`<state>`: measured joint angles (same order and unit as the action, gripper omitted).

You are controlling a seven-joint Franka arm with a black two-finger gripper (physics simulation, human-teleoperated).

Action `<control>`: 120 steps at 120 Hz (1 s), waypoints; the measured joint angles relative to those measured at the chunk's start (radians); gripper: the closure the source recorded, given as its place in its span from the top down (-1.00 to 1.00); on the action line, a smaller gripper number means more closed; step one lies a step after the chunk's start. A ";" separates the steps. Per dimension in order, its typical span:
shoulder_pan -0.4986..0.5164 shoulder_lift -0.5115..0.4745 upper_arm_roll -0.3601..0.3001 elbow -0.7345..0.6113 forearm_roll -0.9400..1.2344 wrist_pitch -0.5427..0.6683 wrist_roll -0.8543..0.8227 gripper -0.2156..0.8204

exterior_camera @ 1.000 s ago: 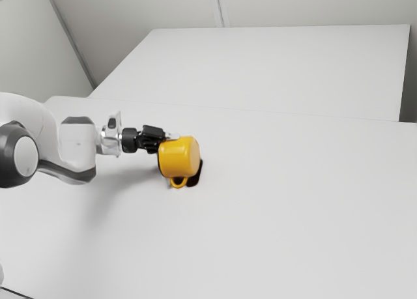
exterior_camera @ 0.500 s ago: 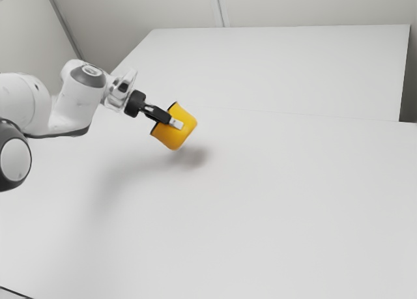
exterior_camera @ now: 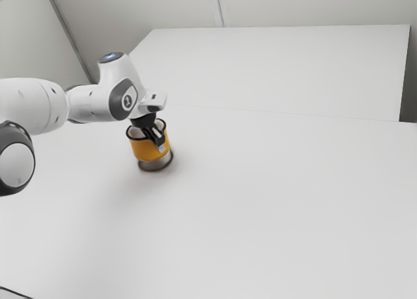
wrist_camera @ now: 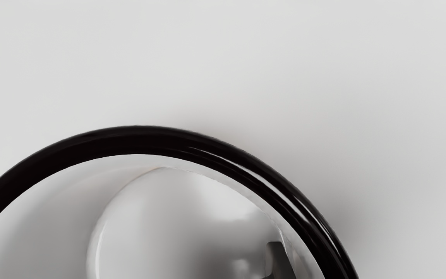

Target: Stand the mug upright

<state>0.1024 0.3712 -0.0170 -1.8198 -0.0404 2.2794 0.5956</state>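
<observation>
Pinching mug (exterior_camera: 144,150) wall with gripper (exterior_camera: 158,143), one finger inside, one outside | holding it mouth-up, roughly upright | positioning at table (exterior_camera: 260,201), left of centre in exterior view | can't tell base contact

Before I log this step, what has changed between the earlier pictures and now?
The mug has turned from lying on its side to mouth-up, and shifted toward the exterior view's left. The gripper has swung from pointing sideways to pointing steeply down, its fingers now over the mug's wall. I see no letting go. The table stayed as it was.
</observation>
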 joint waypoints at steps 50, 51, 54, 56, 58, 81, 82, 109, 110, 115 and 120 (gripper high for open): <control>-0.069 -0.304 -0.017 -0.436 0.056 0.185 -0.309 -0.86; -0.069 -0.305 -0.017 -0.439 0.056 0.188 -0.314 -0.86; -0.070 -0.308 -0.019 -0.449 0.057 0.194 -0.328 -0.86; -0.071 -0.309 -0.021 -0.455 0.058 0.199 -0.337 -0.86; -0.072 -0.310 -0.022 -0.460 0.058 0.203 -0.346 -0.86; -0.076 -0.308 -0.034 -0.481 0.049 0.233 -0.426 -0.46; -0.076 -0.308 -0.034 -0.481 0.049 0.233 -0.428 -0.42; -0.073 -0.308 -0.035 -0.481 0.039 0.244 -0.481 0.23; -0.073 -0.309 -0.035 -0.481 0.039 0.244 -0.483 0.25; -0.072 -0.312 -0.035 -0.477 0.039 0.241 -0.490 0.31; -0.072 -0.327 -0.035 -0.454 0.038 0.221 -0.497 0.36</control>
<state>0.0303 0.0443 -0.0522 -2.2741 -0.0022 2.5004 0.0985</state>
